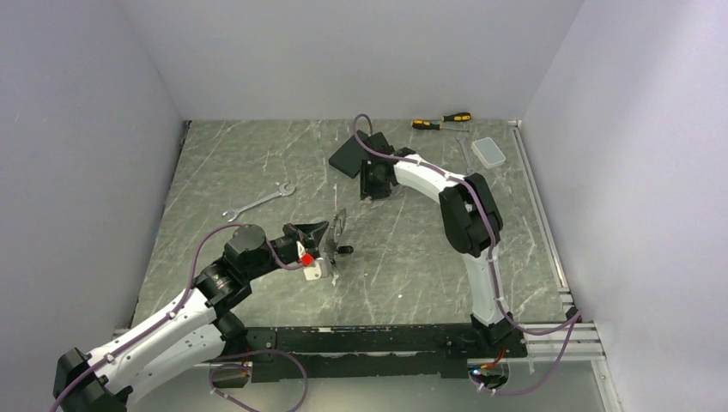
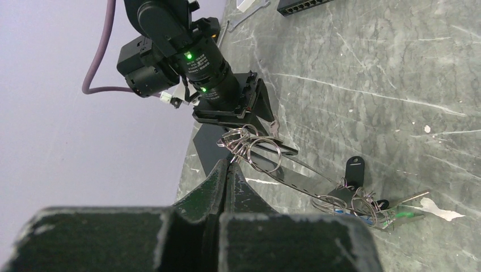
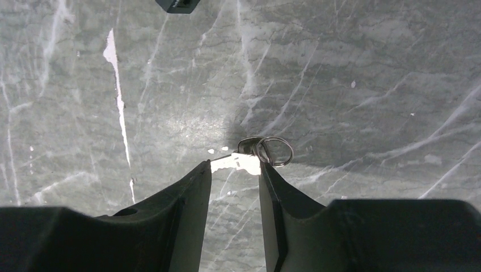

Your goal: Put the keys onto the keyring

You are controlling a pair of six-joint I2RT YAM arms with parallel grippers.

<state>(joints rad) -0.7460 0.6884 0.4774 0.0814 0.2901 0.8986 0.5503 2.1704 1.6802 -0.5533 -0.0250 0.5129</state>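
The keyring (image 1: 336, 230) hangs in the air near the middle of the worktop (image 1: 412, 257). It is clamped in the closed left end effector (image 2: 228, 170), and several keys (image 2: 363, 204) hang bunched at its low end above the marble. A loose key (image 3: 241, 163) with a small ring lies flat farther back, near a black box (image 1: 348, 156). A wrench (image 1: 257, 202) lies well apart to the left. Screwdrivers (image 1: 442, 120) and a clear box (image 1: 489, 152) sit at the far right. The left arm reaches out above the worktop. The right arm arches over and points down. The right end effector (image 3: 234, 170) has its jaws part-way apart, with a fingertip on each side of the loose key, closing on it.
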